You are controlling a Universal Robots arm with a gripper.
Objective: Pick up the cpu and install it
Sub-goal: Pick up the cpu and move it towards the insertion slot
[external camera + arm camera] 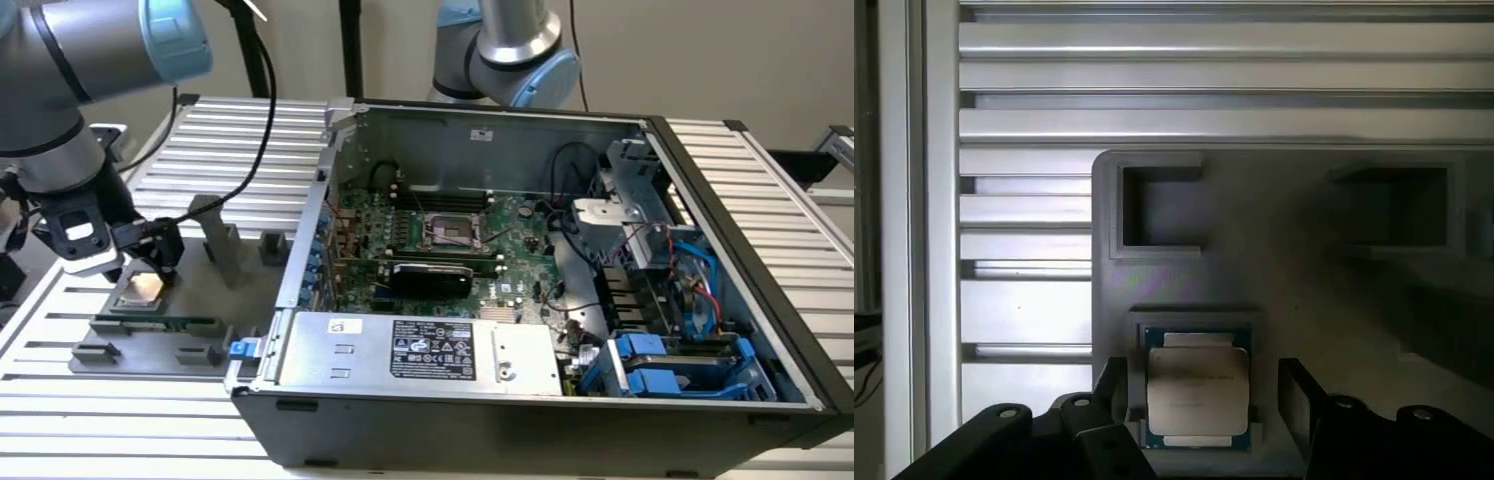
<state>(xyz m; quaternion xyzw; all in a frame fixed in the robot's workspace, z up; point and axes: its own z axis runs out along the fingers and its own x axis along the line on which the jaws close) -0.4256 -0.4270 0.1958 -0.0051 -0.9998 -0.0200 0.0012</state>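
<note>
Status: cpu (1196, 388) is seated flat, metal lid up, in a shallow pocket of the grey fixture (1304, 300); it is not lifted. End effector (1202, 402) is positioned over it, jaws wide open, nothing held. One of the fingers (1112, 388) is seen on each side of the chip, and both are apart from its edges. Step in hand is judged to be the grasp, at the very start of the task.

For a clean pick:
- Jaws should be centred so both sides land together; uneven contact would likely skew the chip in its pocket.
- The gap looks slightly larger on one side, so a small lateral correction may be warranted.
- Contact is best made on the substrate edges, low enough that the board is caught and not the lid alone.
- Closing force should be light. The part is thin and rigid, and its underside contacts are assumed delicate.
- A straight lift is advised so the pocket walls are not scraped.

Around it:
- Green memory stick (158, 325) is laid on the same fixture, near the cpu.
- Open computer case (534, 125) is set to the exterior view's right of the fixture, with socket (447, 232) exposed on the board, well apart from the chip.
- Everything is carried on the slatted table (1024, 310).
</note>
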